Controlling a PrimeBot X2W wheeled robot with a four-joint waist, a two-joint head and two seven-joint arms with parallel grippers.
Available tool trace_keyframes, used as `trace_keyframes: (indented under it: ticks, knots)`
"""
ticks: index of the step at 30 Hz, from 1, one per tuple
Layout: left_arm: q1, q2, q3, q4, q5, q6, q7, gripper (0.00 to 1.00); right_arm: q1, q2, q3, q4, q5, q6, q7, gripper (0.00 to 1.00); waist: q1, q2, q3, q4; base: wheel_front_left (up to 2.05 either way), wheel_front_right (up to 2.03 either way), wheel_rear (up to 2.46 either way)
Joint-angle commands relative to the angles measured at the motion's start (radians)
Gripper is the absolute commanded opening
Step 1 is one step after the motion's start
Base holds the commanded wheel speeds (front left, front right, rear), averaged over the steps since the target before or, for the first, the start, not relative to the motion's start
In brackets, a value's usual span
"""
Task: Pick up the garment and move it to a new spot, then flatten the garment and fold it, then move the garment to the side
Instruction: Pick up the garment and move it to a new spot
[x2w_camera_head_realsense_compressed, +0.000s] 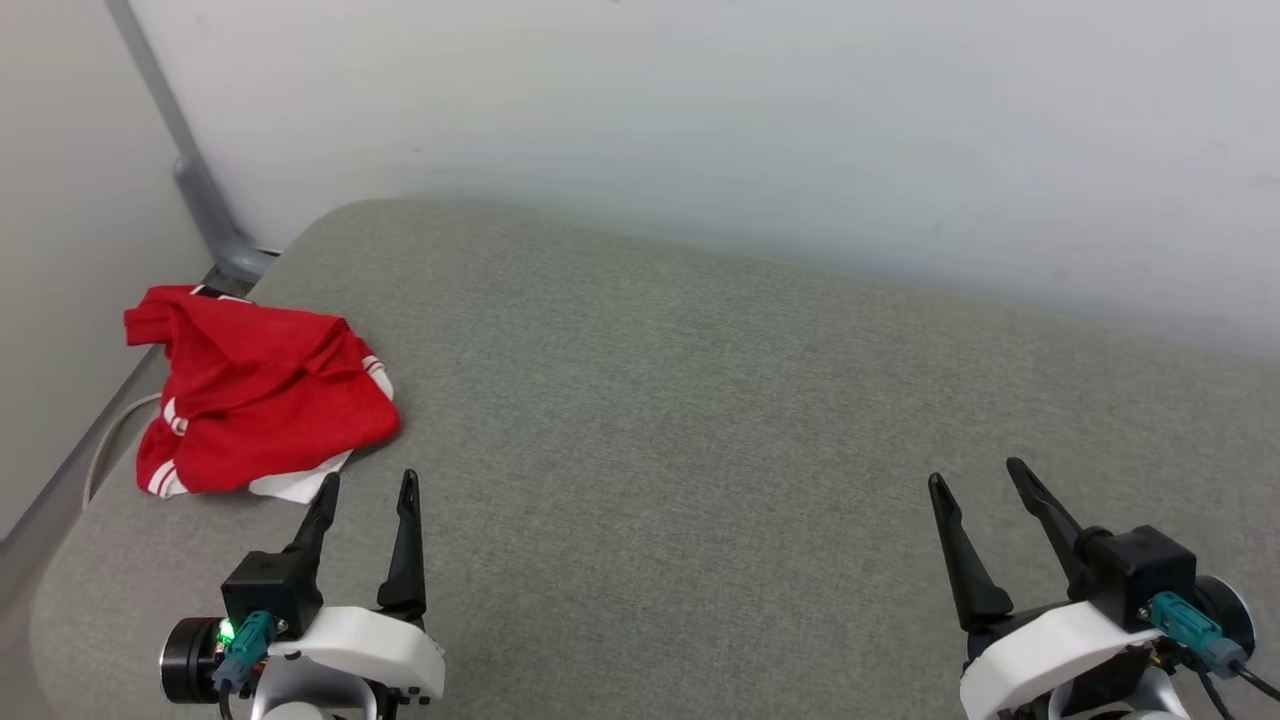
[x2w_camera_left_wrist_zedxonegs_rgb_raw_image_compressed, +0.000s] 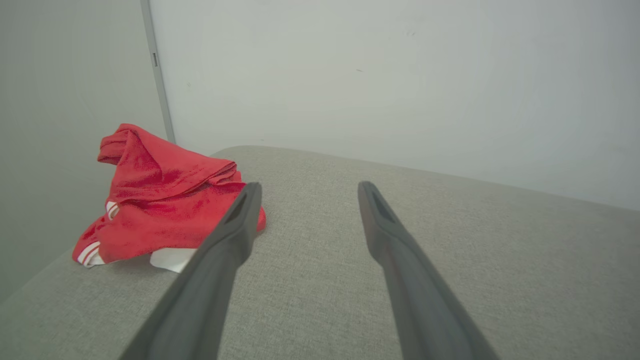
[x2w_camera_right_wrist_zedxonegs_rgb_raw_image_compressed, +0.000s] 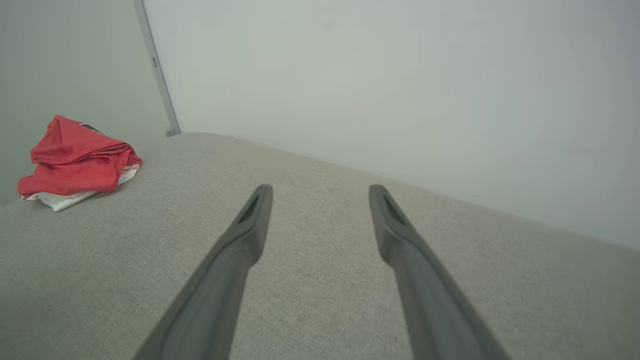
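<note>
Garment (x2w_camera_head_realsense_compressed: 258, 395) lies crumpled in a bright red heap at the left edge of the grey-green cushion (x2w_camera_head_realsense_compressed: 700, 420), toward its far left corner, with a white piece poking out from under its near side. The head view alone shows both arms at once. The left gripper (x2w_camera_head_realsense_compressed: 369, 478) is at the cushion's near left with its fingers spread and nothing between them, one fingertip appearing just beside the white piece but held well above the cushion, not touching it. The right gripper (x2w_camera_head_realsense_compressed: 975, 472) is at the near right, well apart from the garment, also spread and empty. That view also shows a pale cord (x2w_camera_head_realsense_compressed: 105, 440) looping off the cushion's left edge. The left wrist view brings the garment (x2w_camera_left_wrist_zedxonegs_rgb_raw_image_compressed: 165, 210) close, showing its piled folds and striped white sleeve ends; the left gripper (x2w_camera_left_wrist_zedxonegs_rgb_raw_image_compressed: 308, 185) frames bare cushion. From the right wrist view the garment (x2w_camera_right_wrist_zedxonegs_rgb_raw_image_compressed: 75, 165) is a small mound far across the cushion, beyond the parted right gripper (x2w_camera_right_wrist_zedxonegs_rgb_raw_image_compressed: 320, 187). A grey pole (x2w_camera_right_wrist_zedxonegs_rgb_raw_image_compressed: 157, 75) runs up the pale wall (x2w_camera_right_wrist_zedxonegs_rgb_raw_image_compressed: 400, 75) behind it.
</note>
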Motion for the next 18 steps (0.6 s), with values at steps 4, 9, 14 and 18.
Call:
trace_keyframes:
  ticks: [4, 9, 14, 18]
  knots:
    - [-0.001, -0.001, 0.009, -0.006, 0.006, 0.004, -0.003, 1.00, -0.019, 0.002, 0.005, -0.004, -0.001, -0.001, -0.003, 1.00, 0.0000, 0.0000, 0.006, 0.071, 0.00, 0.00, 0.00]
    - [0.004, -0.001, 0.015, -0.007, 0.008, 0.003, -0.003, 1.00, -0.020, 0.002, 0.007, -0.001, 0.002, -0.001, -0.010, 1.00, 0.0000, 0.0000, 0.006, 0.117, 0.00, 0.00, 0.00]
    - [0.005, -0.001, 0.022, -0.008, 0.006, -0.001, -0.003, 1.00, -0.022, 0.002, 0.011, 0.007, 0.005, -0.001, -0.015, 1.00, 0.0000, 0.0000, 0.005, 0.150, 0.00, 0.00, 0.00]
    - [0.005, -0.001, 0.026, -0.010, 0.007, -0.001, -0.003, 1.00, -0.021, 0.002, 0.016, 0.011, 0.015, -0.001, -0.024, 1.00, 0.0000, 0.0000, 0.005, 0.161, 0.00, 0.00, 0.00]
